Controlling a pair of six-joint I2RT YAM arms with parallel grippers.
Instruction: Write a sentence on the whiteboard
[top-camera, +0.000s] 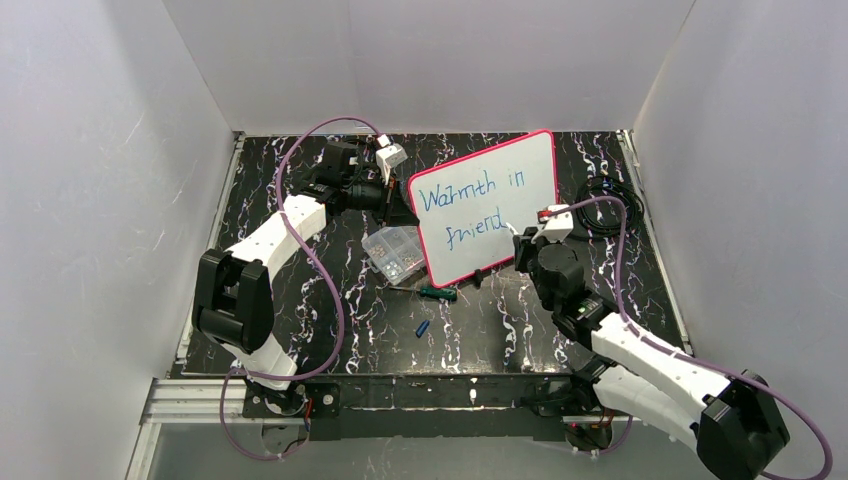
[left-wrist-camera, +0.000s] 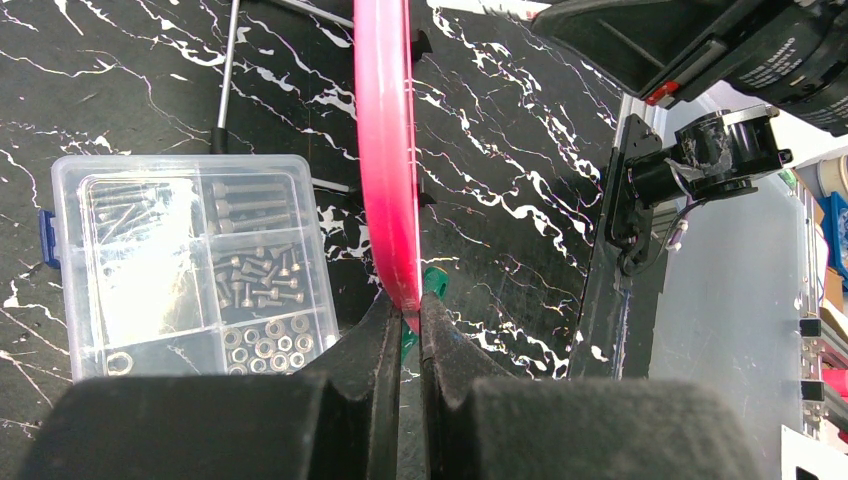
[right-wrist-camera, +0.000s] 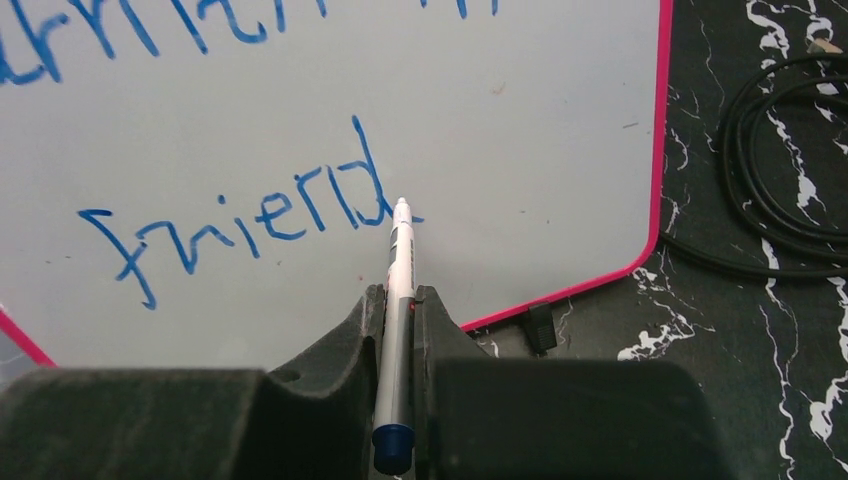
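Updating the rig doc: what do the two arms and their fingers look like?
The left arm and right arm have white link shells with black joint housings. A purple cable loops along each. The fingers are matte black, tapering to tips.

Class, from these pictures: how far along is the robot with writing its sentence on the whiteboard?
Done: "Warmth in" and "friend" stand in blue on the whiteboard. In hand: the left claw pinches its rim, and the right claw holds the marker, tip past the "d". Left: likely the end of that line; bare board follows.
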